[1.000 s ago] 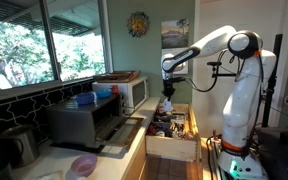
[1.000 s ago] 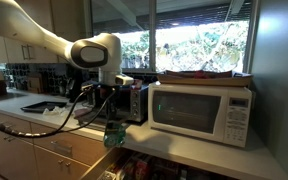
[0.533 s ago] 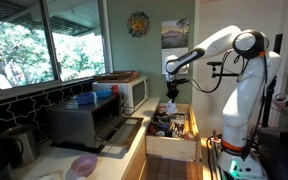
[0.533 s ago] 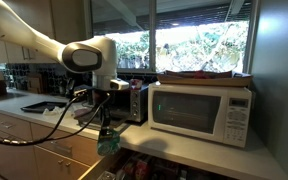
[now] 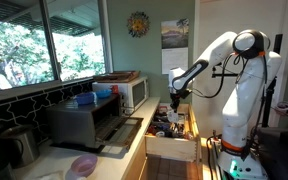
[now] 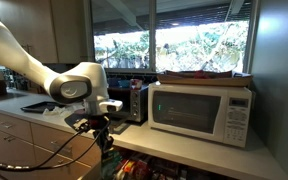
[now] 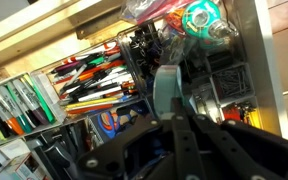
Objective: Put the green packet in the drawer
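My gripper [image 7: 169, 108] is shut on the green packet [image 7: 166, 88], which stands edge-on between the fingers in the wrist view. It hangs over the open light-wood drawer [image 5: 174, 148], just above the clutter inside. In an exterior view the gripper [image 5: 173, 106] has come down to the drawer, and the packet [image 5: 173, 113] shows below it. In an exterior view the gripper [image 6: 105, 152] and packet [image 6: 108, 166] are low at the counter's front edge. The drawer [image 7: 246, 60] holds pens, tools and packets in dividers.
A white microwave [image 6: 204, 110] and a dark grey toaster oven [image 5: 87, 122] stand on the counter [image 5: 124, 148]. A pink bowl [image 5: 83, 165] lies near the counter's front. The robot base [image 5: 236, 150] stands beside the drawer. Windows run along the back.
The arm has lowered steadily, carrying the green packet from above counter height down into the open drawer. The gripper has stayed shut on it.
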